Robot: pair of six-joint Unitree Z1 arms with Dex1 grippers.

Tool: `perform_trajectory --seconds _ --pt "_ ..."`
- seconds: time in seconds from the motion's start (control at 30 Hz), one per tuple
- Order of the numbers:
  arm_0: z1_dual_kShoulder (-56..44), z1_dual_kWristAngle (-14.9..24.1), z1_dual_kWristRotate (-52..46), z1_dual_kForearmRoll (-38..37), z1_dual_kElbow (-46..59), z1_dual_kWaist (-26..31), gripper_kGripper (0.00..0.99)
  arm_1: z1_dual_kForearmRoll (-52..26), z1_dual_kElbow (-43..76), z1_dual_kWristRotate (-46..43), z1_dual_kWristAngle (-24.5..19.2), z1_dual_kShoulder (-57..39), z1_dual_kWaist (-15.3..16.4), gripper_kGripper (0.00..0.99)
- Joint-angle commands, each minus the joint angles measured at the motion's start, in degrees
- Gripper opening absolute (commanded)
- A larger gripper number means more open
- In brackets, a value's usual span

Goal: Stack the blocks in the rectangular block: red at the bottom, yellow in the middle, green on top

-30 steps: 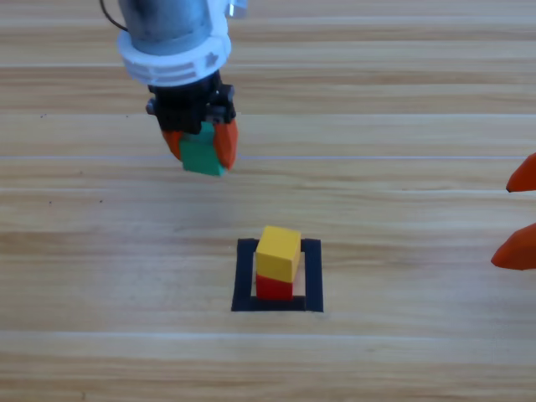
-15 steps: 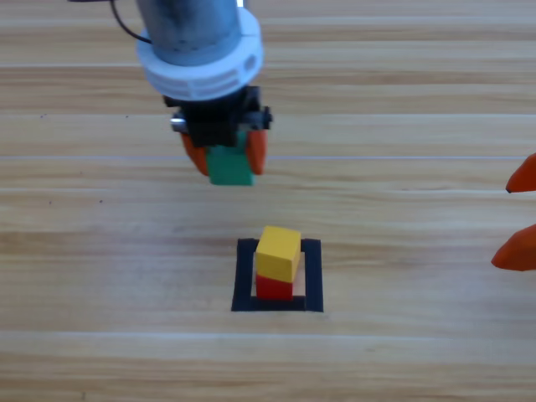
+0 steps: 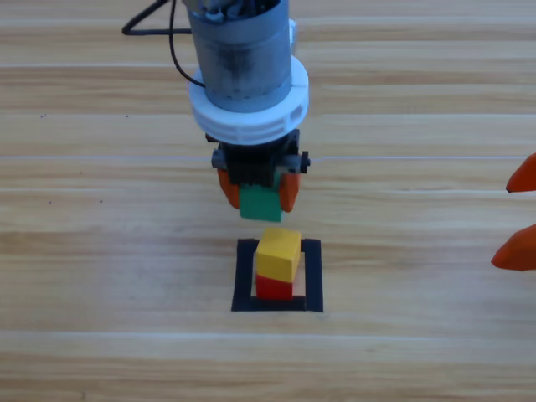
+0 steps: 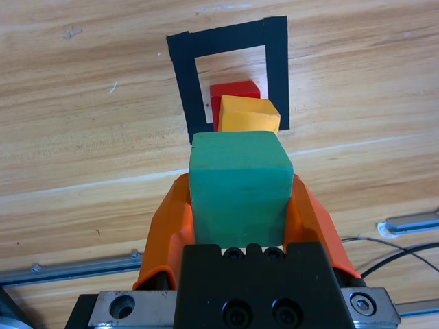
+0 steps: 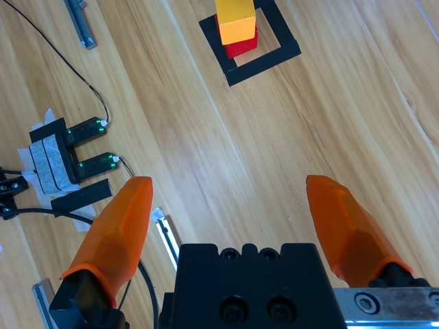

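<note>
left pincer [image 3: 258, 194] clamps green cube [image 3: 260, 203], held above the table [image 3: 100, 268] just behind the stack | yellow cube [image 3: 278, 254] atop red cube [image 3: 274, 287] inside black tape rectangle [image 3: 244, 276] | right pincer [image 3: 519, 219] wide apart at right edge

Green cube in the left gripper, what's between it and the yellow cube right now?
Nothing: in the high view only bare wood and tape edge separate the green cube from the yellow cube.

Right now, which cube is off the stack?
The green cube, clamped in the left tool above the table; yellow sits on red.
</note>
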Motion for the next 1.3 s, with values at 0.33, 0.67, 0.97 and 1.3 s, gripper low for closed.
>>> perform_trajectory --seconds 0.33,0.67,0.97,1.3 --pt "5.4 0.6 0.1 0.2 -0.7 -0.8 0.005 -1.1 1.7 -0.3 0.9 -1.4 1.7 0.983" --pt "5.5 -0.3 -0.1 0.0 -0.5 -1.4 0.005 -1.1 1.6 -0.2 0.9 -1.4 1.6 0.983" --pt "4.8 -0.7 -0.7 -0.7 -0.4 -1.8 0.005 -1.1 1.7 -0.2 0.9 -1.4 1.7 0.983" --pt "3.8 -0.7 -0.7 -3.6 3.1 -2.0 0.006 -1.1 1.6 -0.1 0.8 -1.4 1.7 0.983"
